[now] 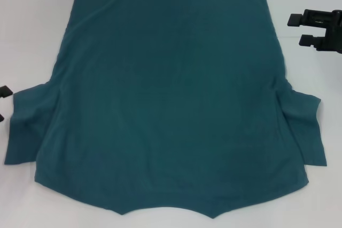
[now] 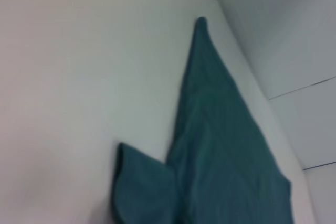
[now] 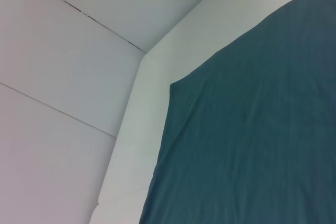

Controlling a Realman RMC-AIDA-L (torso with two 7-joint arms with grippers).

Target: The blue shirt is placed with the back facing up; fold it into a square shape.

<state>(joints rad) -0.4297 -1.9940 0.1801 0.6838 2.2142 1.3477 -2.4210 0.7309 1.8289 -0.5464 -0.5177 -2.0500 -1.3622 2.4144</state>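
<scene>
Blue shirt, soft limp teal knit lying flat, should drape when pinched at a sleeve; right gripper spread open, left gripper's state unclear.

One blue shirt with two short sleeves lies on one white worktop — and two grippers show, the right gripper and the left gripper at the worktop's sides.

Head camera steeply overhead; both wrist cameras low, sharing blue shirt.
</scene>
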